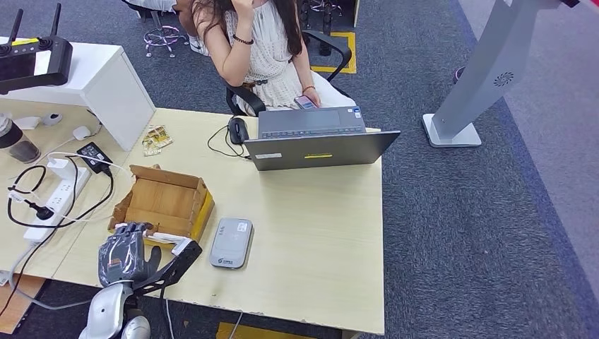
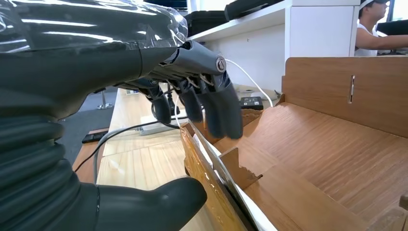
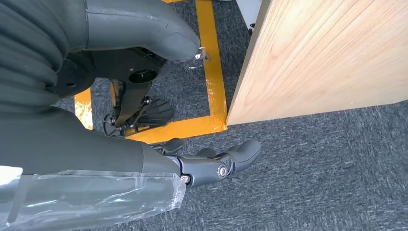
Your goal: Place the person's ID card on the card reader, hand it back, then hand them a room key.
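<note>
Pale wood desk, w/ the grey card reader lying flat near its front edge. Just beside the reader, on the robot's left, sits a brown cardboard box w/ its flaps folded out. The left hand hovers at the box's near corner, fingers hanging down over the box wall, thumb below and apart; white cards stand on edge along that wall between thumb and fingers, but nothing's pinched, so hand's loose and holding nothing. Can't tell from here which card is which, or whether any is the ID card.

Right hand hangs down by the desk's corner, over grey carpet and yellow floor tape, fingers spread a bit, nothing in them.

Far side of the desk from the reader: open laptop, black mouse, and a person seated in a chair, phone in hand. A white power strip w/ black cables lies to the left of the box.
</note>
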`<control>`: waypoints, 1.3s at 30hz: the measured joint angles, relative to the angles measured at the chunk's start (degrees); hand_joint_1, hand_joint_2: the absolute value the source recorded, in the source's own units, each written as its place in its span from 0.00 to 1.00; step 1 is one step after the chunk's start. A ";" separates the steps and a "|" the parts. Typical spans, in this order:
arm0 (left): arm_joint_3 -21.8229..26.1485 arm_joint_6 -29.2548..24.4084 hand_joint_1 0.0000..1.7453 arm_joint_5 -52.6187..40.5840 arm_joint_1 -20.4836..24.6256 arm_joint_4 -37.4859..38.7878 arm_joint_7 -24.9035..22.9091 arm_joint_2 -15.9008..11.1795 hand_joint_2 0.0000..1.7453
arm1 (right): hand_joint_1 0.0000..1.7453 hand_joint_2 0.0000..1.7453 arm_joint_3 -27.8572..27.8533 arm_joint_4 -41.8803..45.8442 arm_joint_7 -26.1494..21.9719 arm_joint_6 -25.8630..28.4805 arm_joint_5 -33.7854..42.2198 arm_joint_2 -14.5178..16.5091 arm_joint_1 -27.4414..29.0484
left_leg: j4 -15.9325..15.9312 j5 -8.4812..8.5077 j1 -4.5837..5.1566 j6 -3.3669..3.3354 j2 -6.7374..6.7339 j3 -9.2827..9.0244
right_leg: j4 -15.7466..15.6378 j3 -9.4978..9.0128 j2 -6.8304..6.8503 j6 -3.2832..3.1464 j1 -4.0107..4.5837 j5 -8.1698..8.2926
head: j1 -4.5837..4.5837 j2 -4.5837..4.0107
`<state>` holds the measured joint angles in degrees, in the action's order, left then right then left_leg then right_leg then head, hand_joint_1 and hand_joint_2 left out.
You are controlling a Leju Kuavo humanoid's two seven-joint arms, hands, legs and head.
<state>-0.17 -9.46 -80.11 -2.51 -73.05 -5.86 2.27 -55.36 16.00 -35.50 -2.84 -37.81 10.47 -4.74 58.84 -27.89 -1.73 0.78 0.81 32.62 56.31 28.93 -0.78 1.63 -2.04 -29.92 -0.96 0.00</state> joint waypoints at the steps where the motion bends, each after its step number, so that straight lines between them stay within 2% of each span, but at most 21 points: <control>1: 0.00 0.00 0.57 0.00 0.00 0.00 0.00 0.00 1.00 | 0.00 1.00 0.00 0.00 0.00 0.00 0.00 0.00 0.00 | 0.00 0.00 0.00 0.00 0.00 0.00 | 0.00 0.00 0.00 0.00 0.00 0.00 | 0.00 0.00; 3: 0.03 -0.02 0.69 0.02 0.02 0.00 0.02 0.00 1.00 | 0.00 1.00 0.00 0.00 0.00 -0.01 0.00 0.00 0.00 | 0.00 0.00 0.00 0.00 0.00 0.00 | 0.00 0.00 0.00 0.00 0.00 0.00 | 0.01 0.00; 5: 0.10 -0.13 0.69 0.10 0.06 0.00 0.20 0.00 1.00 | 0.00 1.00 0.00 0.00 0.00 -0.02 -0.01 0.00 -0.02 | 0.00 0.00 0.00 0.00 0.00 0.00 | 0.00 0.00 0.00 0.00 0.00 0.00 | 0.01 0.00; 6: 0.14 -0.22 0.73 0.16 0.07 0.00 0.35 0.00 1.00 | 0.00 1.00 0.00 0.00 0.00 -0.02 -0.03 0.00 -0.02 | 0.00 0.00 0.00 0.00 0.00 0.00 | 0.00 0.00 0.00 0.00 0.00 0.00 | 0.01 0.00; 9: 0.17 -0.36 0.96 0.23 0.09 0.00 0.64 0.02 1.00 | 0.00 1.00 -0.01 0.00 0.00 -0.04 -0.07 0.00 -0.03 | 0.00 0.00 0.00 0.00 0.00 0.00 | 0.00 0.00 0.00 0.00 0.00 0.00 | 0.00 0.00; 10: 0.17 -0.37 1.00 0.23 0.09 0.00 0.67 0.03 1.00 | 0.00 1.00 -0.01 0.00 0.00 -0.05 -0.07 0.00 -0.04 | 0.00 0.00 0.00 0.00 0.00 0.00 | 0.00 0.00 0.00 0.00 0.00 0.00 | 0.00 0.00; 39: 0.20 -1.89 1.00 -1.15 0.81 -1.07 0.50 0.54 1.00 | 0.00 1.00 -0.09 0.00 -0.74 -0.98 -0.09 0.00 -0.13 | 0.00 0.00 0.00 0.00 0.00 0.00 | 0.00 0.00 0.00 0.00 0.00 0.00 | 0.00 0.00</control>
<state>0.02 -11.35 -81.26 -1.70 -74.11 -5.35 2.81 -55.45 16.00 -36.24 -3.82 -37.91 10.47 -4.87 58.84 -27.89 -1.73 0.78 0.81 32.61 56.31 28.93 -0.78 1.63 -2.04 -29.91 -0.96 0.00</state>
